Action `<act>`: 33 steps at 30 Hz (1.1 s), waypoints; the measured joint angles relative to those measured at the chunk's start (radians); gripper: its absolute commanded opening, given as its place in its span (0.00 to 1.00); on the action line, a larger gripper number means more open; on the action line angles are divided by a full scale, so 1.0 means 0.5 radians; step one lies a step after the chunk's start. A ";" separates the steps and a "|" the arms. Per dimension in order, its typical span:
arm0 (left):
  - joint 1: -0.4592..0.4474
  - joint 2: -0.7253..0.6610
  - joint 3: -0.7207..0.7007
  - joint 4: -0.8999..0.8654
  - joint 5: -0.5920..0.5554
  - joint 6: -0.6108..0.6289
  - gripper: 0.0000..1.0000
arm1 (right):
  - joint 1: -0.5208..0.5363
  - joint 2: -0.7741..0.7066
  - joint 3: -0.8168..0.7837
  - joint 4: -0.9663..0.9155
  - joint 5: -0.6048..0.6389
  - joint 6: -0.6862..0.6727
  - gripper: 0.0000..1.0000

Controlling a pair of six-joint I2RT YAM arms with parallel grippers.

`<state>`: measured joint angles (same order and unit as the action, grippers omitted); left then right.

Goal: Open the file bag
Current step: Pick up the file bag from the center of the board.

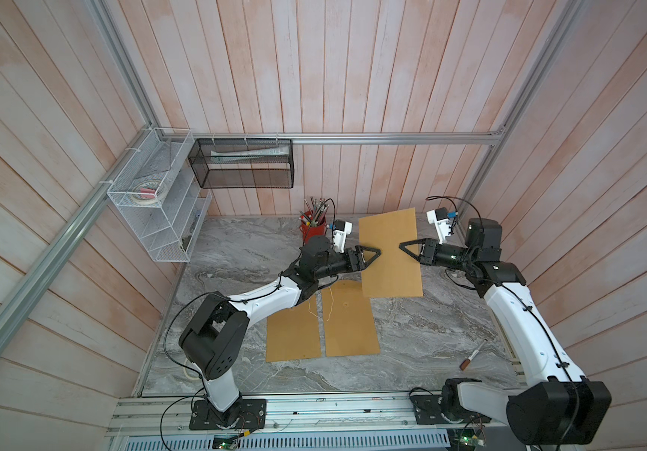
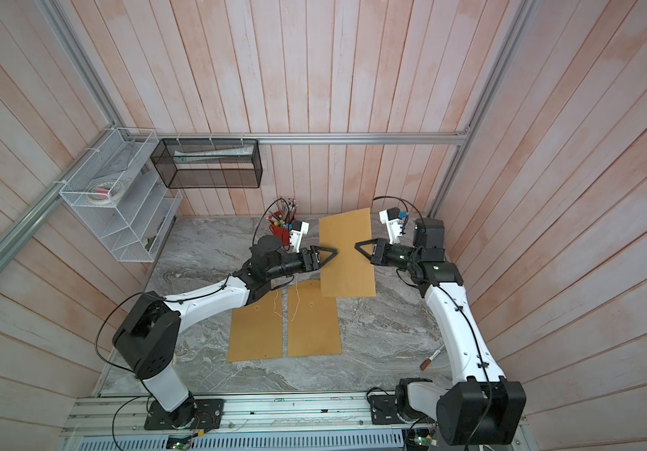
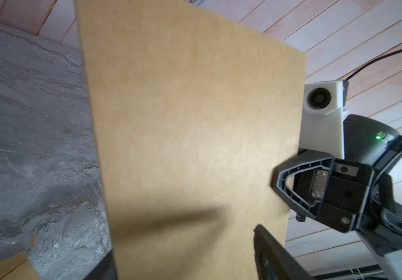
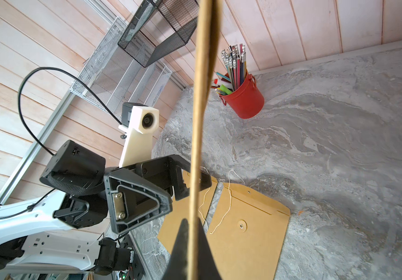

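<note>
Regrasp step, by the look of it: the right gripper [image 1: 401, 246] pinches the upright file bag [image 1: 390, 269]; the left gripper [image 1: 377, 252] is spread astride the opposite edge — it likely needs to close next.

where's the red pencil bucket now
In both top views the red metal bucket of pencils stands at the back of the grey marble table, behind the left arm's wrist and left of the raised brown file bag.

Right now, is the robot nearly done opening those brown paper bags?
Partly. Done: two file bags lie flat on the table with their strings loose. In hand: the right fingers pinch a third file bag upright in the air, and the open left fingers straddle its other edge. Left: its closure isn't visible, so it probably isn't opened yet.
</note>
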<state>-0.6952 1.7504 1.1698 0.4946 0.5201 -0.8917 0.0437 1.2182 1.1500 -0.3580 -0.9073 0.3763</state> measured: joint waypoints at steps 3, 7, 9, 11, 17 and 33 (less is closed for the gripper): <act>0.005 -0.001 -0.023 0.040 0.007 -0.021 0.62 | 0.003 0.015 0.000 0.031 -0.016 0.018 0.00; 0.008 -0.018 -0.054 0.072 0.012 -0.036 0.59 | 0.017 0.045 0.000 0.067 -0.029 0.034 0.00; 0.014 -0.035 -0.068 0.075 0.011 -0.036 0.59 | 0.027 0.060 0.000 0.089 -0.036 0.040 0.00; 0.021 -0.063 -0.086 0.074 0.010 -0.036 0.59 | 0.040 0.075 0.001 0.107 -0.038 0.041 0.00; 0.039 -0.136 -0.121 0.075 0.005 -0.034 0.56 | 0.060 0.123 0.002 0.159 -0.047 0.042 0.00; 0.066 -0.193 -0.198 0.180 -0.002 -0.028 0.00 | 0.143 0.196 0.002 0.214 -0.064 0.041 0.13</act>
<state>-0.6621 1.6539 1.0710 0.5846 0.5194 -0.9058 0.1150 1.3163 1.1511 -0.2512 -0.9394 0.3969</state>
